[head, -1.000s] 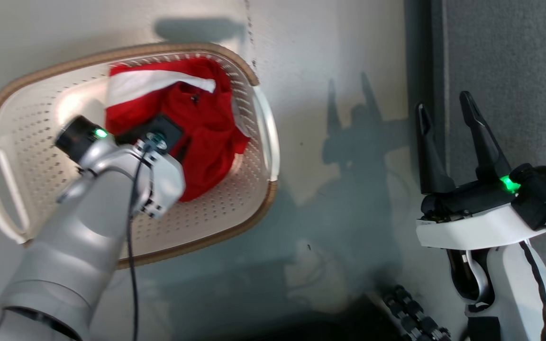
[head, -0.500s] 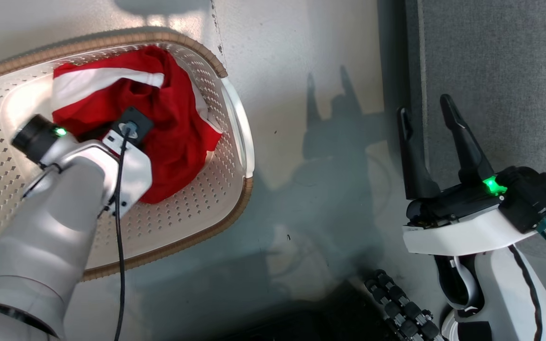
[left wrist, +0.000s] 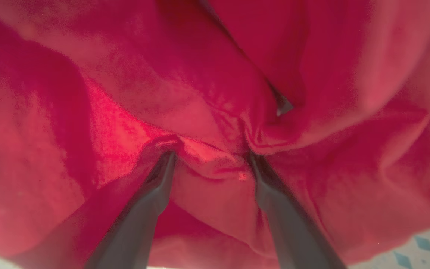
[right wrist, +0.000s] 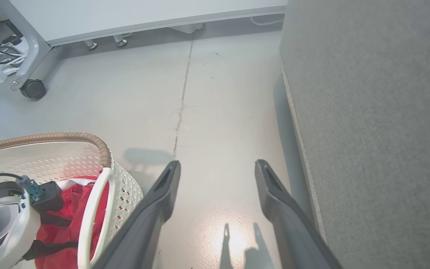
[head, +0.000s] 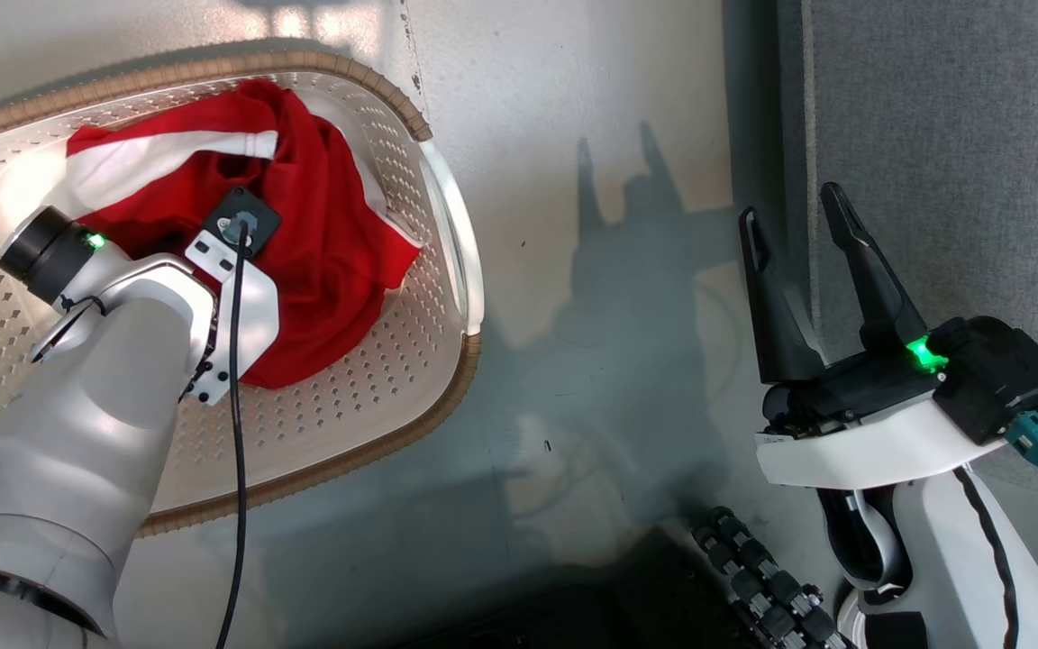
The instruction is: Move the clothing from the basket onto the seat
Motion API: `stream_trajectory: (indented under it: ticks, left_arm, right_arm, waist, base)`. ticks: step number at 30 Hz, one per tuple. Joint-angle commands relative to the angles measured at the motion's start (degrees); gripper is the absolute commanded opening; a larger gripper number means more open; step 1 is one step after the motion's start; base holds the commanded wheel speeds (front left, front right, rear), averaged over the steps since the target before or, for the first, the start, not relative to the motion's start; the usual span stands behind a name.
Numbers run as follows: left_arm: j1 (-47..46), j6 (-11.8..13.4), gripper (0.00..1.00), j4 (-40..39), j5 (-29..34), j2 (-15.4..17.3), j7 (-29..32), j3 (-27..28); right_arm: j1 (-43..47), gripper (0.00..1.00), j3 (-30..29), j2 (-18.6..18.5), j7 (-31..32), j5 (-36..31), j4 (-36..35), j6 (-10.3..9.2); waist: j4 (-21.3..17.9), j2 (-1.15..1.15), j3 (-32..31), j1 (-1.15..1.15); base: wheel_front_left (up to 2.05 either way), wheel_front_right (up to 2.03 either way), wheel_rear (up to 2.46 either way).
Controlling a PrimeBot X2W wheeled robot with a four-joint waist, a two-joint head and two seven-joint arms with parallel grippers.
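Spotter: Left arm has sunk a little further into the heap since the earlier frame, and the clothing (head: 330,261) has bunched up around it. Some of the shift is just the head camera swinging.

Lead: Jaws?

Spotter: The left gripper (left wrist: 211,157) is spread wide, with its tips pressed into the red cloth. A soft ridge of fabric bulges between the fingers, but nothing is pinched yet.

Lead: What worries you?

Spotter: If it closes on that ridge alone, I'd guess it takes only a thin top fold, which could slide out on the lift. Going deeper might catch the tips in the holes of the basket (head: 393,361). A trailing hem could also snag the rim and drag the light basket along.

Lead: And further out?

Spotter: The right gripper (head: 789,204) is open and empty over the floor (head: 573,135), just beside the seat (head: 951,135). All the clothing is in the basket, well apart from that cushion.
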Motion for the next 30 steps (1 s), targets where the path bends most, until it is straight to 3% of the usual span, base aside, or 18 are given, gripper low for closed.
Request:
stream_trajectory:
  ticks: [1,7,8,9,10,19,30]
  left_arm:
    - [-0.12,0.03,1.0,0.62,-0.66,1.23,2.32,-0.02]
    - [-0.25,0.33,1.0,0.71,-1.37,2.01,5.04,-0.09]
    - [-0.34,0.46,0.77,0.7,-1.5,2.1,5.1,-0.11]
    - [-0.36,0.39,0.3,0.7,-1.62,2.2,5.46,-0.13]
    - [-0.31,0.14,0.0,0.7,-1.74,2.23,5.64,-0.23]
    - [0.75,-0.76,0.0,0.36,-2.98,0.96,3.62,-0.69]
    - [6.11,-1.69,0.0,0.32,-5.38,-3.46,-1.81,-1.16]
  right_arm:
    - [-0.91,1.0,0.11,-0.12,-0.2,-0.96,0.54,0.0]
    - [-1.39,1.0,0.17,-0.11,-0.2,-1.05,0.76,0.0]
    - [-1.57,1.0,0.16,-0.11,-0.2,-0.91,0.77,0.0]
    - [-1.73,1.0,0.16,-0.11,-0.2,-0.79,0.8,0.0]
    - [-1.87,1.0,0.16,-0.11,-0.2,-0.68,0.89,0.0]
    - [-2.6,1.0,-1.12,-0.11,-0.2,-1.56,1.69,0.0]
    - [-2.14,1.0,-4.0,-0.19,-0.2,-4.73,3.49,0.0]
  waist:
    - [0.09,0.0,0.07,0.0]
    - [-0.04,0.0,0.04,0.0]
    - [-0.09,0.0,0.02,0.0]
    - [-0.15,0.0,0.0,0.0]
    - [-0.2,0.0,-0.03,0.0]
    - [0.94,0.0,-2.86,0.0]
    - [5.9,0.0,-15.84,0.0]
  base:
    - [0.0,0.0,0.0]
    - [0.0,0.0,0.0]
    - [0.0,0.0,0.0]
    - [0.0,0.0,0.0]
    - [0.0,0.0,0.0]
    - [0.0,0.0,0.0]
    - [0.0,0.0,0.0]
